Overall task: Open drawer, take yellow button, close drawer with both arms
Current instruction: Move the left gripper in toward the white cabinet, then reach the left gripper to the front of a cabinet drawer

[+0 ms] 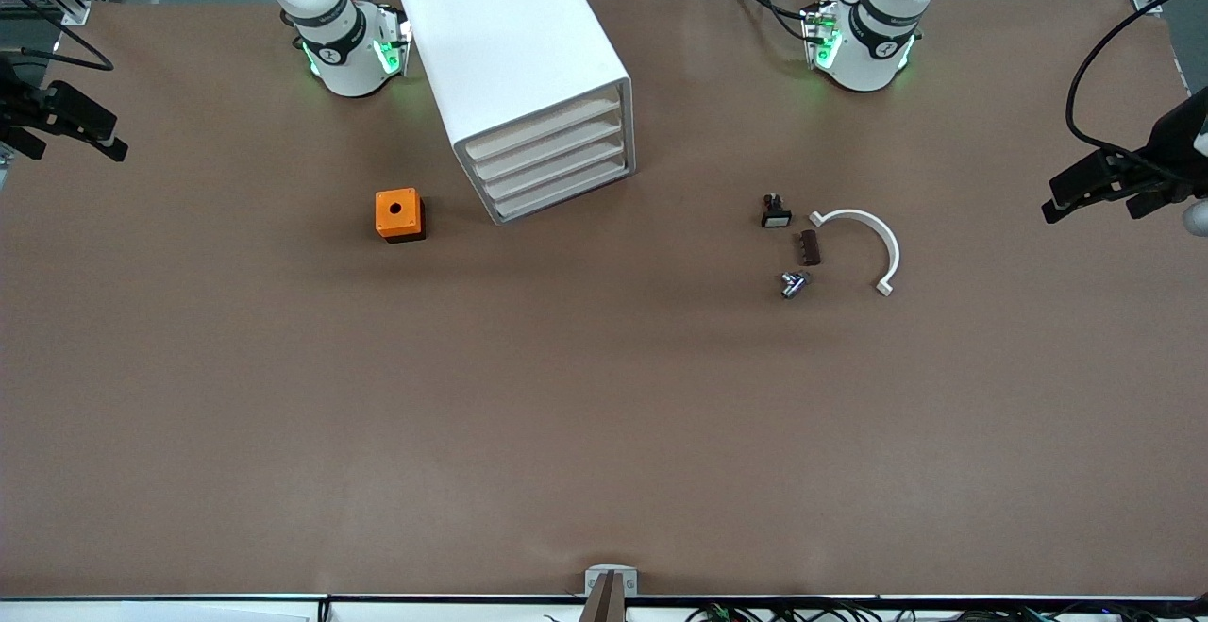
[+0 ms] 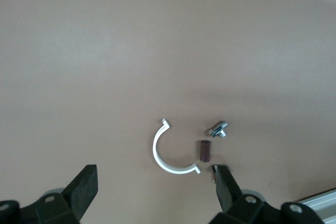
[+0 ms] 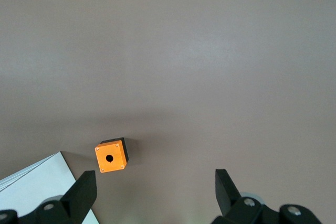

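The white cabinet (image 1: 514, 56) stands between the arms' bases, and its corner shows in the right wrist view (image 3: 37, 182). The drawer (image 1: 549, 127), uppermost of four, is shut like the three below it. The button is hidden. My right gripper (image 3: 155, 174) is open and empty, high over the table at the right arm's end (image 1: 115, 136), with the orange cube (image 3: 111, 156) below it. My left gripper (image 2: 155, 174) is open and empty, high over the left arm's end (image 1: 1049, 205), above the small parts.
The orange cube with a hole (image 1: 399, 214) sits beside the cabinet toward the right arm's end. A black-and-white switch (image 1: 776, 212), a brown block (image 1: 810, 247), a metal part (image 1: 795, 284) and a white half-ring clamp (image 1: 868, 230) lie toward the left arm's end.
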You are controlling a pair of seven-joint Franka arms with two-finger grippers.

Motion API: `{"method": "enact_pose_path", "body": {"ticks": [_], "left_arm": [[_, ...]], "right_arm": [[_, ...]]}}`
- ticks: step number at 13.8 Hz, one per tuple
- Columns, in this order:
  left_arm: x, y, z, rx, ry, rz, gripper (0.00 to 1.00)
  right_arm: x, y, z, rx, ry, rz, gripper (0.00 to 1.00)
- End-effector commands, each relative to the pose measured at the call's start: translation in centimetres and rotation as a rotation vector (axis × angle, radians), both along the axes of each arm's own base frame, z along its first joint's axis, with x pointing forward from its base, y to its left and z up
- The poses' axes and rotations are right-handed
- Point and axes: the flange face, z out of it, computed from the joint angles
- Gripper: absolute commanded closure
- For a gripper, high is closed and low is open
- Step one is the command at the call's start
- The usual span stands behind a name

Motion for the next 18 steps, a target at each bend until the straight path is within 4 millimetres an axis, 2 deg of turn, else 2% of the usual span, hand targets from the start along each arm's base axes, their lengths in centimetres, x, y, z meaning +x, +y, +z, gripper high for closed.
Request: {"method": "enact_pose_path", "body": {"ticks": [1, 3, 5, 7, 8, 11, 12, 14, 16, 18], "left_arm": [[1.6, 0.8, -3.5, 0.011, 0.073, 0.03, 0.01], [3.3, -0.5, -7.6, 0.016, 0.137, 0.006, 0.01], [4.1, -3.4, -11.2, 0.021, 0.204, 0.003, 0.01], [4.2, -9.0, -14.4, 0.061, 0.261, 0.064, 0.01], [3.9, -11.6, -15.3, 0.079, 0.274, 0.104, 0.01], [2.1, -21.5, -19.0, 0.138, 0.325, 0.208, 0.01], [1.3, -24.5, -20.7, 0.098, 0.384, 0.274, 0.01], [0.4, -28.2, -23.9, 0.037, 0.516, 0.434, 0.01], [0.4, -31.1, -26.2, 0.019, 0.63, 0.652, 0.01], [0.9, -32.9, -28.1, 0.013, 0.758, 0.884, 0.01]], "right_arm": [[-1.0, -0.1, 0.2, -0.002, -0.002, -0.014, 0.0], [-1.0, -0.1, 0.2, -0.002, -0.001, -0.014, 0.0], [-1.0, -0.1, 0.2, -0.002, -0.001, -0.014, 0.0], [-1.0, 0.0, 0.2, -0.002, -0.001, -0.013, 0.0], [-1.0, 0.0, 0.2, -0.002, 0.002, -0.013, 0.0], [-1.0, 0.0, 0.2, -0.002, 0.004, -0.013, 0.0], [-1.0, -0.1, 0.2, -0.002, 0.004, -0.014, 0.0], [-1.0, 0.0, 0.2, -0.002, 0.004, -0.013, 0.0], [-1.0, -0.1, 0.2, -0.002, 0.004, -0.014, 0.0], [-1.1, -0.1, 0.2, -0.002, 0.005, -0.014, 0.0]]}}
